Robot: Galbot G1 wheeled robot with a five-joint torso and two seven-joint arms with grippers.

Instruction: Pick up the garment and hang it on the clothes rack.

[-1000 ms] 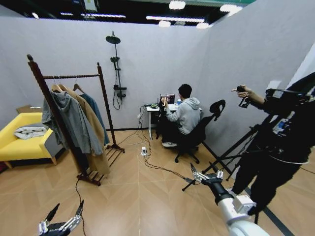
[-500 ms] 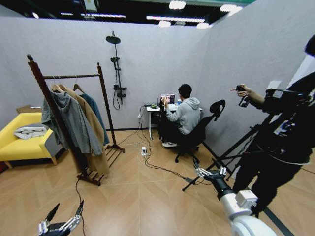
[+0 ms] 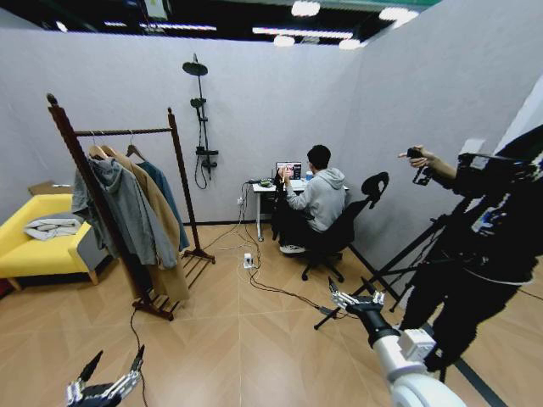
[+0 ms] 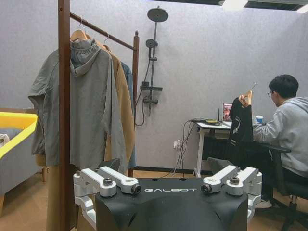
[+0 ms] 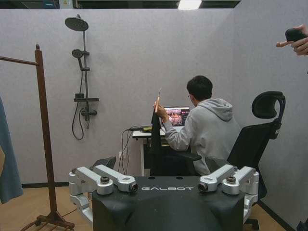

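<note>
Three coats hang on the clothes rack (image 3: 119,195) over wood floor (image 3: 229,339); left gripper (image 3: 109,377) and right gripper (image 3: 355,298) both spread, garment (image 4: 239,126) at the desk (image 4: 214,126).

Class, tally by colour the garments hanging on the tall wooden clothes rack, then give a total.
On the dark reddish-brown wooden clothes rack:
Grey hooded jacket: 1
Tan coat: 1
Teal-blue shirt: 1
Total: 3
</note>
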